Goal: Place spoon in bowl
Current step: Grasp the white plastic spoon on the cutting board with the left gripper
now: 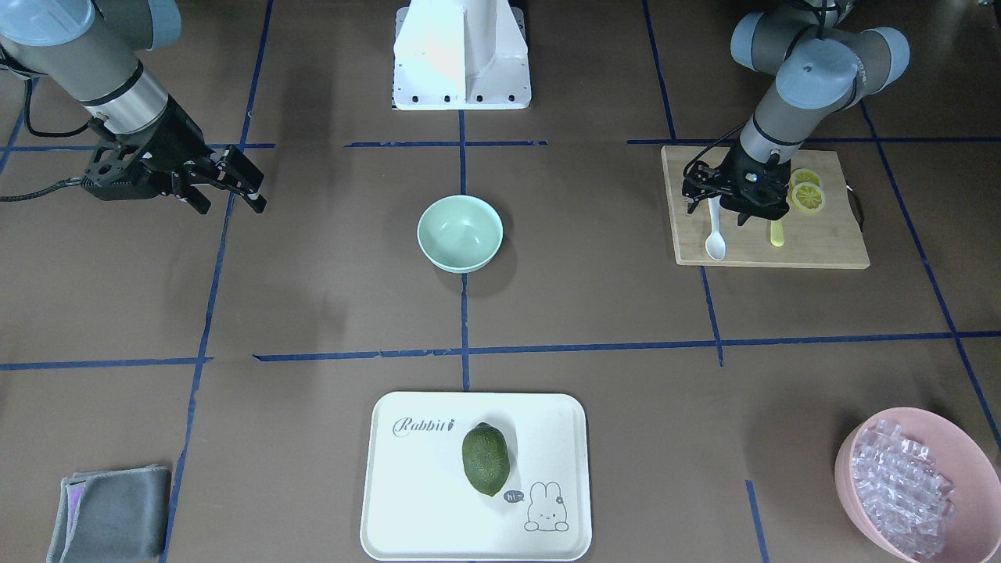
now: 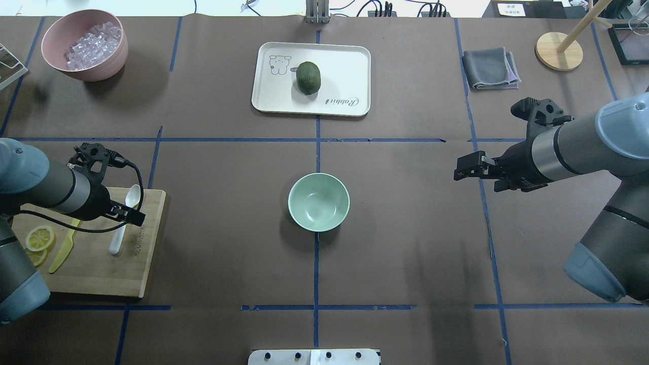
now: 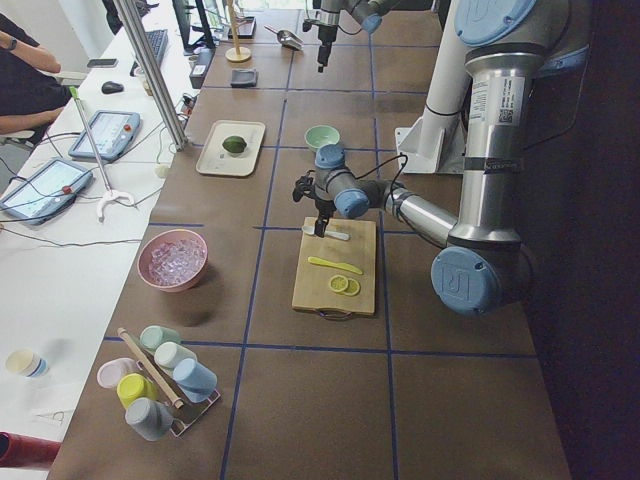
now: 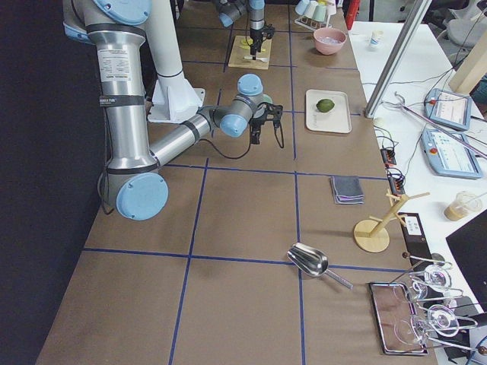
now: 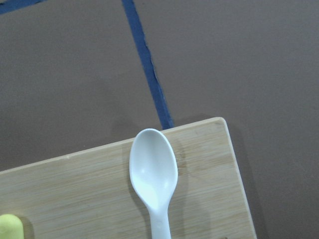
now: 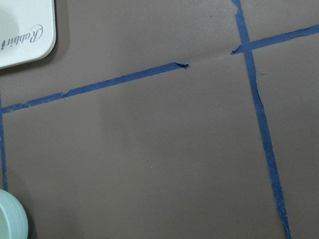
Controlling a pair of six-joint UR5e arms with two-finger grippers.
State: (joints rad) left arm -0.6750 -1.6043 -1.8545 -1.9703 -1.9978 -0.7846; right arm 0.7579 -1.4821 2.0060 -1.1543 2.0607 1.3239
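The white plastic spoon point(image 1: 715, 244) lies on the wooden cutting board point(image 1: 821, 244), its scoop toward the board's far corner; it also shows in the overhead view point(image 2: 133, 195) and the left wrist view point(image 5: 153, 172). My left gripper point(image 1: 718, 209) hangs low over the spoon's handle, with its jaws apart on either side of it. The empty mint-green bowl point(image 1: 460, 233) stands at the table's middle point(image 2: 318, 202). My right gripper point(image 1: 233, 205) is open and empty, held above the table well to the bowl's side.
A yellow knife point(image 1: 776, 233) and lemon slices point(image 1: 808, 197) share the board. A white tray point(image 1: 391, 508) holds a green fruit point(image 1: 485, 459). A pink bowl of clear cubes point(image 1: 848, 469) and a grey cloth point(image 1: 109, 512) lie at the far corners.
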